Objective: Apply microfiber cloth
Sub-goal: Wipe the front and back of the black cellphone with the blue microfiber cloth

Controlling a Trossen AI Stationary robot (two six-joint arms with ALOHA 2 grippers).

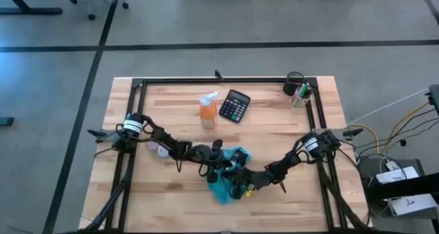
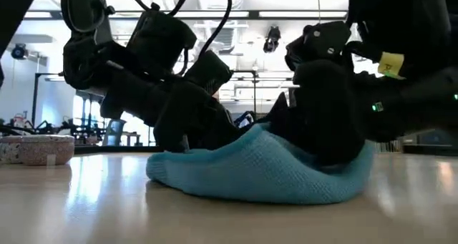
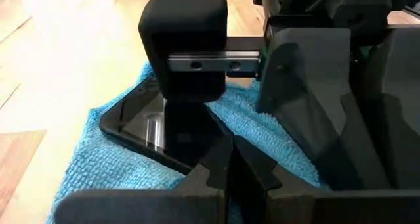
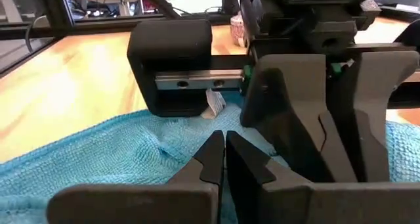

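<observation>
The turquoise microfiber cloth (image 1: 223, 189) lies bunched on the wooden table near its front middle, and in the low view it forms a mound (image 2: 257, 172). Its small white tag (image 4: 214, 104) shows. A flat glossy black slab (image 3: 141, 129) lies on the cloth. My left gripper (image 3: 230, 155) comes in from the left (image 1: 221, 164), shut, at the slab's near corner. My right gripper (image 4: 222, 142) comes in from the right (image 1: 240, 182), facing the left one, shut over the cloth. My left gripper has its shut fingertips at the slab's near corner (image 3: 190, 165), slanting down from the table's left. The slab lies flat on the cloth. The fingers hide whether they pinch it or only press on it. My right gripper is shut on a bunched part of the cloth (image 4: 190, 152), slanting down from the table's right. How many layers it has, I cannot tell. The cloth rises around the fingers (image 2: 351, 165) while the rest of it lies on the table.
An orange spray bottle (image 1: 208, 110) and the black calculator (image 1: 235, 105) stand behind the cloth. A silvery cup with pens (image 1: 296, 90) is at the far right corner. A small pinkish round thing (image 1: 161, 149) lies under the left arm. Black frame rails (image 1: 206, 81) edge the table.
</observation>
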